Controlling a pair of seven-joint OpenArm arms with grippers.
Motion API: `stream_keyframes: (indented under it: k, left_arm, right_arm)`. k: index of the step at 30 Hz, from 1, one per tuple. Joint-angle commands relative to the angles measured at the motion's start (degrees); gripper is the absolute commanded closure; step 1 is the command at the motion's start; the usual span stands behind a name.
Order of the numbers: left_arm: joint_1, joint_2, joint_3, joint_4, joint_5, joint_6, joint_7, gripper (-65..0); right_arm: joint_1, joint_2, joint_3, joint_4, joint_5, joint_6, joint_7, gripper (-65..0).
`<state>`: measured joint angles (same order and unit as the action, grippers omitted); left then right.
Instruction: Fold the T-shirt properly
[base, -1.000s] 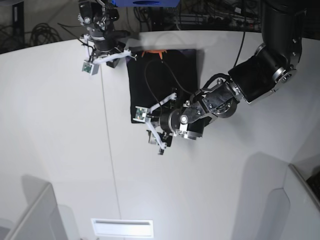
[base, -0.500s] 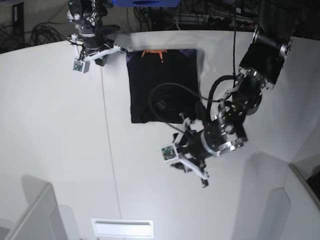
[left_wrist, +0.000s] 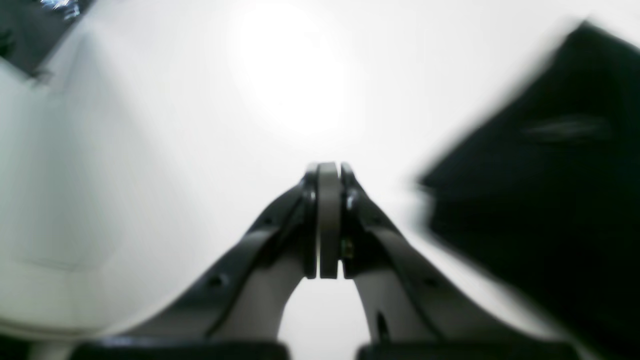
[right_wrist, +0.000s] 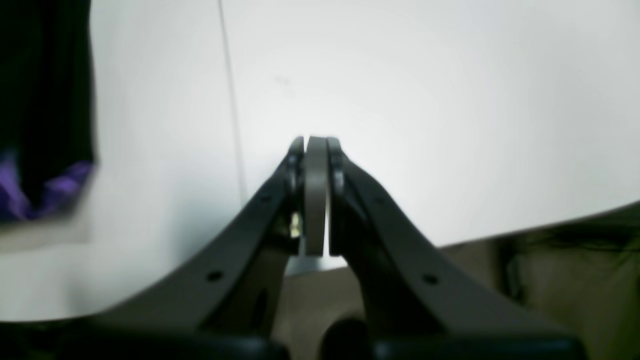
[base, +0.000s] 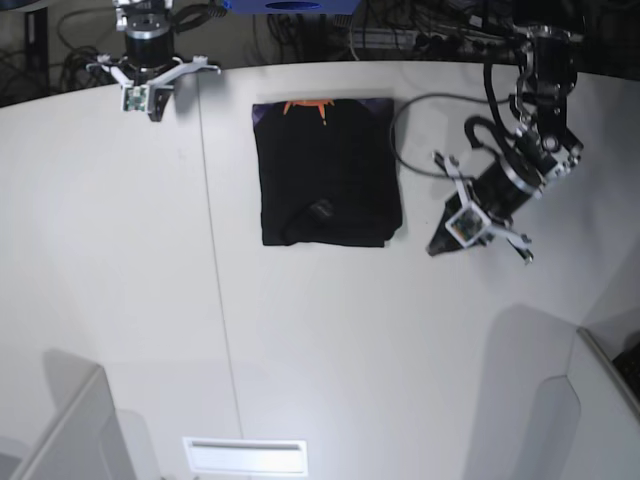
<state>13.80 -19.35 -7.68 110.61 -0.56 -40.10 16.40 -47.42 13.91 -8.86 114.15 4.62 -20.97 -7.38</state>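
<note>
A white bench (base: 330, 340) is being seen from above, with two robot arms reaching over it. The T-shirt (base: 327, 172) is lying on the far middle of the bench, folded into a compact black rectangle. An orange mark (base: 308, 105) is showing at its far edge, at the collar, and a strip of purple is peeking out beside it. A small bump is visible in the cloth near its lower left part.

The left gripper (base: 437, 246) is being held just off the T-shirt's lower right corner, apart from the cloth. In the left wrist view its jaws are being pressed together with nothing between them (left_wrist: 328, 172), above bare white bench, and the black cloth (left_wrist: 550, 190) is appearing blurred to one side.

The right gripper (base: 154, 112) is being held at the far left edge of the bench, well apart from the T-shirt. In the right wrist view its jaws are likewise closed on nothing (right_wrist: 316, 145); a thin seam line (right_wrist: 231, 100) is running across the bench, and black cloth with a purple patch (right_wrist: 45, 150) is showing at the left edge.
</note>
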Motion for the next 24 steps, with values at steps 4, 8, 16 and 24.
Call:
stream_keyframes:
  k: [4,8,16,24]
  left_arm:
    - [8.7,-1.7,-3.3,1.2,-1.1,0.1,-9.0,0.0]
    - [17.3,-1.6,-8.0,1.0,-1.9,0.1,-12.9,0.0]
    - [30.6,-1.4,-15.7,-6.1,-14.6,0.1,-23.4,0.0]
    - [39.6,-0.3,-16.6,-19.1,-14.4,0.1,-38.9,0.0]
  right_arm:
    - [-4.8,0.1,-3.6,1.2,-9.8,0.2,5.0,0.0]
    - [-8.6,0.2,-4.6,1.2,-14.7,0.2,8.0,0.0]
    - [-14.4,0.2,-4.6,0.9,-17.1,0.2,9.6,0.0]
    - [-19.2,0.2,-4.9,0.7,-17.0,0.2,0.7,0.0]
